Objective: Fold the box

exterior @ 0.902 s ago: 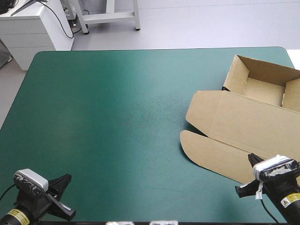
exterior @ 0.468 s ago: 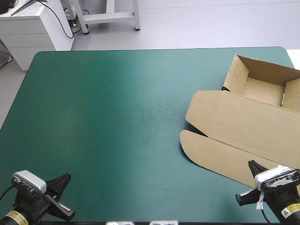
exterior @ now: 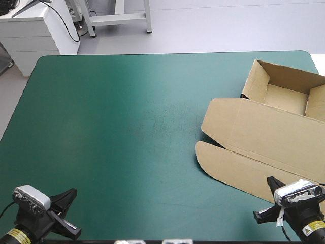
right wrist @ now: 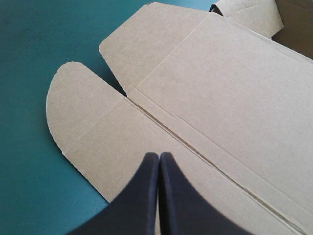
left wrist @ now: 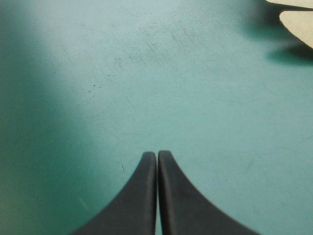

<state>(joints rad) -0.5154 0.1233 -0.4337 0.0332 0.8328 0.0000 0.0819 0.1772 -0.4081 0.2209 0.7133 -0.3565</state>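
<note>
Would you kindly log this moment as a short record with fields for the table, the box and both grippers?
table: teal-green cover
box: brown, open tray at the table's far right, walls raised
lid: lying flat, rounded flap toward the table's middle
left gripper: shut, empty, over bare table by its near-left corner
right gripper: shut, empty, over the lid's near flap; contact cannot be told

Bright even room light, soft shadow beside the box (left wrist: 299, 22), teal-green cover (exterior: 127, 127) dimmer leftward
</note>
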